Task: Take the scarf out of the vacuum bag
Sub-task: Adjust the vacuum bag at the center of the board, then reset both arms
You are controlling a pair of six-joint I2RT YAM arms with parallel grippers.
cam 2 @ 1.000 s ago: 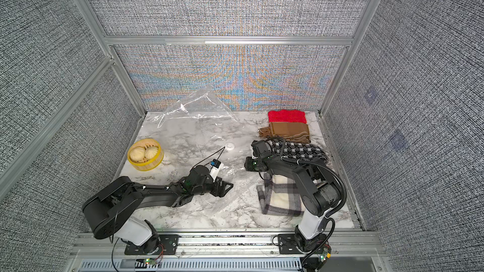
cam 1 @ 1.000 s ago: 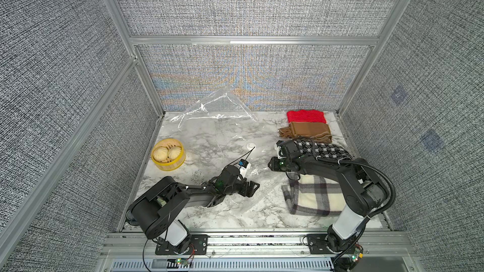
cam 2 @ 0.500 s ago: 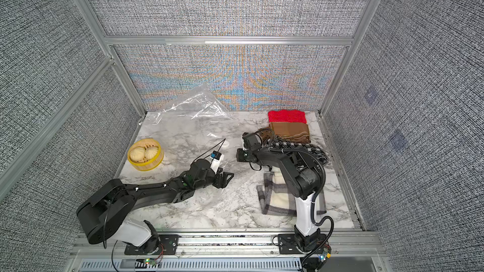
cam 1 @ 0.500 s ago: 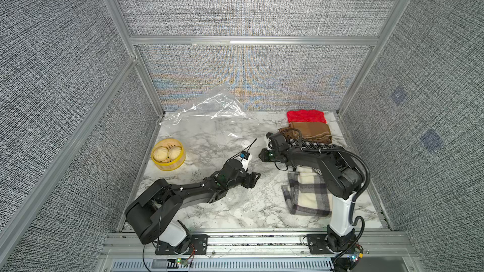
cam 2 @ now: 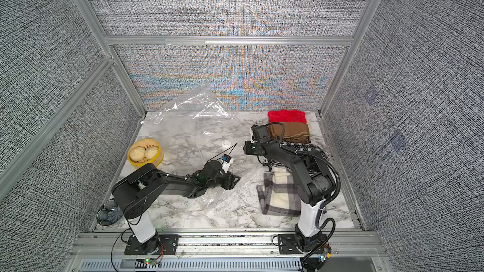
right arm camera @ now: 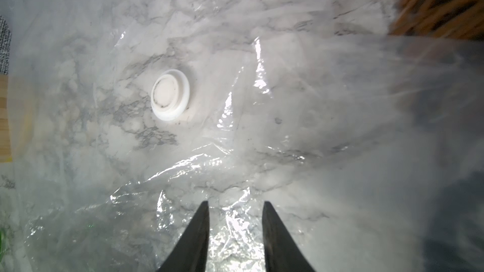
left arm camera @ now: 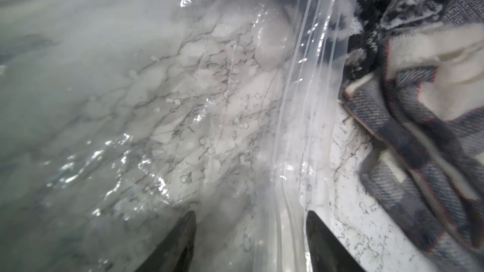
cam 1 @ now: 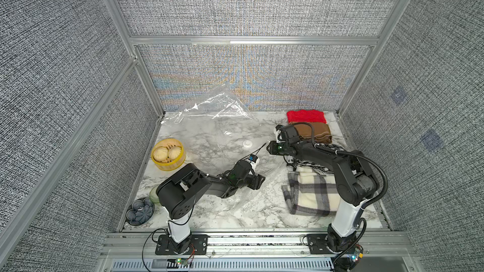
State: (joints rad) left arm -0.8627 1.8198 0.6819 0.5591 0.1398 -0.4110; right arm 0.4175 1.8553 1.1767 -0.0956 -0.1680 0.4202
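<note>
Vacuum bag (cam 1: 217, 112) (zip edge) sits inside the narrowed left hand (left arm camera: 251, 214).

The clear vacuum bag (cam 2: 199, 113) sprawls across the marble desk (cam 2: 183, 215), with its far corner propped against the back wall. The left tool (cam 2: 235, 181) sits low over its near edge. The right tool (cam 2: 245, 149) hovers near the white valve cap (cam 2: 225, 143). A plaid scarf (cam 2: 279, 197) lies outside the bag.
</note>
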